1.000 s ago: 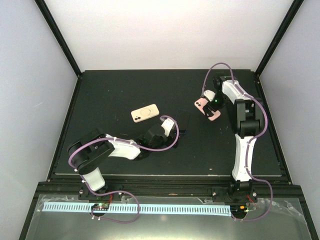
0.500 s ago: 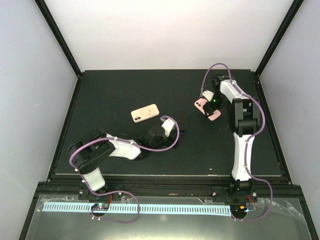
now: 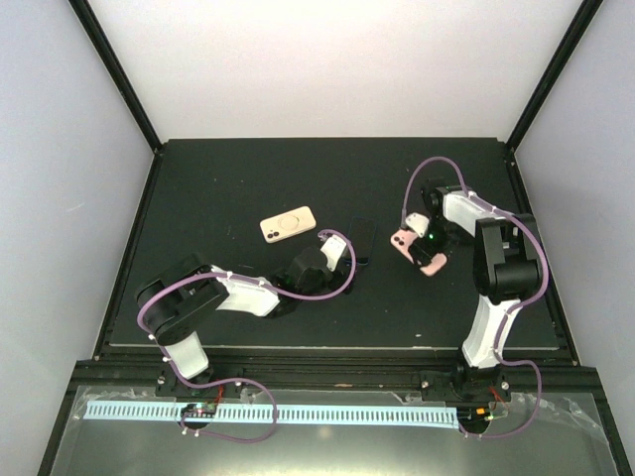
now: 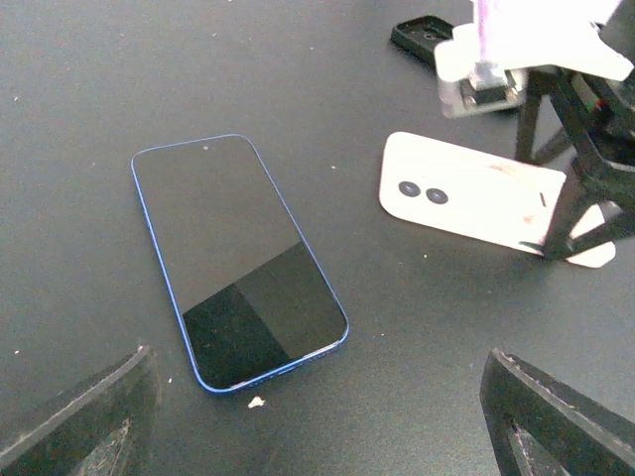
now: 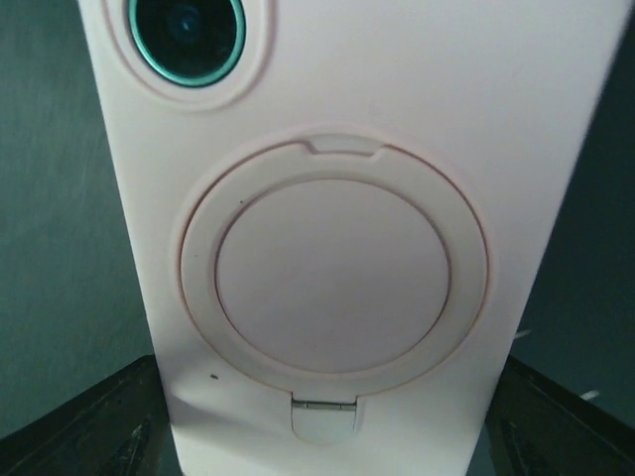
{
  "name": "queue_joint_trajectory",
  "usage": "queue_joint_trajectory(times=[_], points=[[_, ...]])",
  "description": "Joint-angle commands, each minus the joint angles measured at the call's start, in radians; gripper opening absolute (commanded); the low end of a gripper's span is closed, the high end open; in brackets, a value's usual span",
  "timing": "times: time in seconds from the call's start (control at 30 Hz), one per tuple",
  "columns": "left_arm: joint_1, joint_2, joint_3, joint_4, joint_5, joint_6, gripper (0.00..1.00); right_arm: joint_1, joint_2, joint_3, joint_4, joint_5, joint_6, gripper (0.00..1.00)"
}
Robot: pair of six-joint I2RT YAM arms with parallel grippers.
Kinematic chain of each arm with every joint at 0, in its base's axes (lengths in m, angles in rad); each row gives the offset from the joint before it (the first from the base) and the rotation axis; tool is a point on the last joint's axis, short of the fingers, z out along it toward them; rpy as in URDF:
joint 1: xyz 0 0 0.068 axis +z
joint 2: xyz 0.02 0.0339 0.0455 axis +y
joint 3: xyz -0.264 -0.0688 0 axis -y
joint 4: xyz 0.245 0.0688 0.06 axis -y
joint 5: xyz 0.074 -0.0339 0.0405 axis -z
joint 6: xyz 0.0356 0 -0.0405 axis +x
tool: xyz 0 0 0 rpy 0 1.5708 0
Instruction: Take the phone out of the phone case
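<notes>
My right gripper is shut on a pink phone case with a round ring on its back; it holds the case's lower end between both fingers. The case fills the right wrist view, with a green-rimmed camera lens in its cut-out. The left wrist view shows this case tilted, low over the mat. A blue-edged phone lies bare, screen up, on the mat. My left gripper is open and empty just in front of it.
A beige case with a ring lies back up on the black mat, left of the blue phone. White walls and black frame posts stand around the mat. A small white crumb lies by the phone's near end.
My right gripper has carried the pink case nearer and lower, toward the mat beside the blue phone. The left arm, the blue phone and the beige case have not moved.
</notes>
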Motion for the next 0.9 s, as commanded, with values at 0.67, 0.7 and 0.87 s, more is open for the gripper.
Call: queue_joint_trajectory(times=[0.67, 0.7, 0.87], points=[[0.0, -0.025, -0.007, 0.057, -0.022, 0.002, 0.89, 0.067, 0.042, -0.058, 0.091, 0.046, 0.12, 0.72], [0.0, -0.025, -0.007, 0.058, -0.023, -0.002, 0.89, 0.067, 0.029, -0.059, 0.086, 0.031, 0.117, 0.68], [0.0, -0.087, -0.027, 0.029, -0.025, -0.031, 0.87, 0.067, -0.133, -0.07, 0.014, -0.189, 0.01, 0.59]])
